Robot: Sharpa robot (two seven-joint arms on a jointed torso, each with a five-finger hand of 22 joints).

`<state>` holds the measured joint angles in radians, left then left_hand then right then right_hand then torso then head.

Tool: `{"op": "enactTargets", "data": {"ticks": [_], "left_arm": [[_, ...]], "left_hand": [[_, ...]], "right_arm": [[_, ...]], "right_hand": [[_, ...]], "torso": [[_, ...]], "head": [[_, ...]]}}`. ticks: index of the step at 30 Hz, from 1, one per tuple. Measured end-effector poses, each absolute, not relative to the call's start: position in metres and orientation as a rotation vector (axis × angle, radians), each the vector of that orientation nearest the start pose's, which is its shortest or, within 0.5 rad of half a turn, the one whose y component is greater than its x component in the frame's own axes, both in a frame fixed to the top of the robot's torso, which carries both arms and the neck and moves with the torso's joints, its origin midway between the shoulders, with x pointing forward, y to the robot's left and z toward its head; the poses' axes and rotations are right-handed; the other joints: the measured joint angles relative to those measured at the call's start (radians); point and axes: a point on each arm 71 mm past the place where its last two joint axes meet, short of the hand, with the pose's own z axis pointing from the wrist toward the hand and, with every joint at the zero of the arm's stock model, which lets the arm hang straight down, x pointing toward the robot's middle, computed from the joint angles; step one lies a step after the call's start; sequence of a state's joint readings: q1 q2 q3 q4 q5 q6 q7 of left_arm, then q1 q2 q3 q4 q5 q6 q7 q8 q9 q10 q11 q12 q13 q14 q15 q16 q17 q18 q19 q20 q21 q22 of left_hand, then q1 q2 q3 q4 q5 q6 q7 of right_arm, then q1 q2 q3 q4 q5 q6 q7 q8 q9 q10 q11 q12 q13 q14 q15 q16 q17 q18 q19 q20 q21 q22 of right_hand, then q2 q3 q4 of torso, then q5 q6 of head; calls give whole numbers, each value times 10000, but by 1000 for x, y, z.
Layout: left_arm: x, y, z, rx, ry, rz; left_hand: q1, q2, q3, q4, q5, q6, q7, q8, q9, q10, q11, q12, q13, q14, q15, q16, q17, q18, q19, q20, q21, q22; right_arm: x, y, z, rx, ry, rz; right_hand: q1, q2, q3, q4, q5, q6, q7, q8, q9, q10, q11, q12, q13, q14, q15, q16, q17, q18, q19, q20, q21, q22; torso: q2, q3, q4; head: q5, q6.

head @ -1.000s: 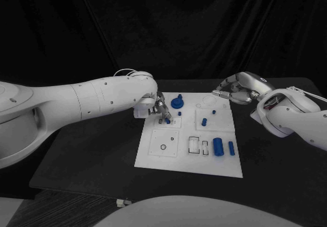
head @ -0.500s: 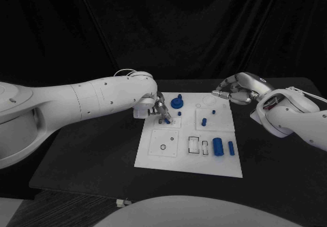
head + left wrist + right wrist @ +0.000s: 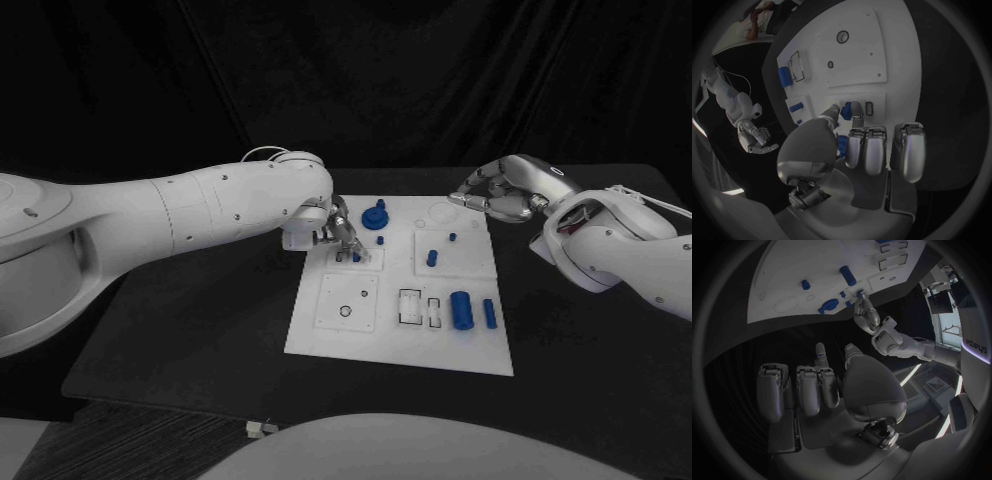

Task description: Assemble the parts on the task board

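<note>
Board (image 3: 368, 330), a white rectangular plate, is lying flat in the middle of the black desk (image 3: 188, 330), its long axis running from the near edge away toward the far edge, slightly skewed. It is carrying outlined recesses and small blue parts: a knob (image 3: 375, 214) standing upright near the far edge, a short pin (image 3: 431, 258) in the right middle, a thick cylinder (image 3: 462, 309) lying on its side near the right edge with its long axis along the board's length, and a thinner bar (image 3: 489, 313) lying just beside it, parallel to it. A dark ring (image 3: 345, 311) is sitting in the near left square. The left hand (image 3: 329, 228) is reaching over the board's far left part and is holding thumb and one finger open around a small blue peg (image 3: 355, 256), the peg standing roughly upright at the board's surface; in the left wrist view the same peg (image 3: 846, 110) is showing between the thumb and one extended finger while the other fingers (image 3: 877, 150) are lying side by side, folded short of it. The right hand (image 3: 505, 190) is hanging just past the board's far right corner, its fingers curled in with nothing in them.
</note>
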<state>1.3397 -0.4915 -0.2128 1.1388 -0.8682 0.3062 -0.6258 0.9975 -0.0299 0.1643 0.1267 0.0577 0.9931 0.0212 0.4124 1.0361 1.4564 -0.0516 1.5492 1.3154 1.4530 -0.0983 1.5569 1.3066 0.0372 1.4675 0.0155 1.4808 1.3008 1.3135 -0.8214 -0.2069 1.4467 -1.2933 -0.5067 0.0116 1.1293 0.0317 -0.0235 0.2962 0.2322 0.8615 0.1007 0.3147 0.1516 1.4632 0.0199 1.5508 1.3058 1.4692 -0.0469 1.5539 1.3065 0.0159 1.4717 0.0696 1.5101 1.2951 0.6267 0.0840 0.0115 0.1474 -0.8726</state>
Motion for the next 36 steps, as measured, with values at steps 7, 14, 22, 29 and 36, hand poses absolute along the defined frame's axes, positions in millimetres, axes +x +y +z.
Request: {"op": "enactTargets", "data": {"ticks": [7,14,22,29,36], "left_arm": [[531,157,-239,-1781,25464,-2265],[532,157,-239,-1772,25450,-2353],[533,157,-239,-1811,25385,-2470],[534,157,-238,-1907,25259,-2554],[536,156,-238,-2020,25104,-2594]], "left_hand": [[-145,-144,-235,234,0,-1,1,-1,9,1,1,1,0,0,0,0,0,0,0,0,-1,0],[-211,-82,-651,393,0,-2,1,-3,20,1,1,0,0,0,0,0,0,0,0,0,-2,0],[-550,-160,-1049,637,0,-3,2,-13,78,2,2,0,0,0,0,0,0,0,0,0,-116,0],[-315,75,-1255,840,14,-38,40,-136,90,17,20,0,0,1,1,0,0,0,0,2,-118,0],[-90,292,-1377,716,1352,-181,5,-332,94,47,53,0,0,1,2,0,0,0,0,4,-231,0]], "right_arm": [[499,-215,-180,-840,15469,6896],[499,-216,-180,-841,15480,6892],[499,-216,-181,-839,15498,6881],[499,-216,-181,-839,15524,6870],[499,-217,-181,-839,15553,6857]], "right_hand": [[0,0,0,0,0,0,0,0,0,0,0,0,0,0,0,0,0,0,0,0,0,0],[0,0,0,0,0,0,0,0,0,0,0,0,0,0,0,0,0,0,0,0,0,0],[0,0,0,0,0,0,0,0,1,0,0,0,0,0,0,0,0,-1,0,0,0,0],[0,0,0,0,0,0,0,0,1,0,0,0,0,0,0,0,0,0,0,0,0,0],[0,0,0,0,0,0,0,0,1,0,0,0,0,0,0,0,0,0,0,0,0,0]], "torso": [[0,0,1],[1,1,4],[3,2,4],[3,2,4],[4,1,6]], "head": [[-8,0],[-15,0],[-15,0],[-7,0],[-45,0]]}}
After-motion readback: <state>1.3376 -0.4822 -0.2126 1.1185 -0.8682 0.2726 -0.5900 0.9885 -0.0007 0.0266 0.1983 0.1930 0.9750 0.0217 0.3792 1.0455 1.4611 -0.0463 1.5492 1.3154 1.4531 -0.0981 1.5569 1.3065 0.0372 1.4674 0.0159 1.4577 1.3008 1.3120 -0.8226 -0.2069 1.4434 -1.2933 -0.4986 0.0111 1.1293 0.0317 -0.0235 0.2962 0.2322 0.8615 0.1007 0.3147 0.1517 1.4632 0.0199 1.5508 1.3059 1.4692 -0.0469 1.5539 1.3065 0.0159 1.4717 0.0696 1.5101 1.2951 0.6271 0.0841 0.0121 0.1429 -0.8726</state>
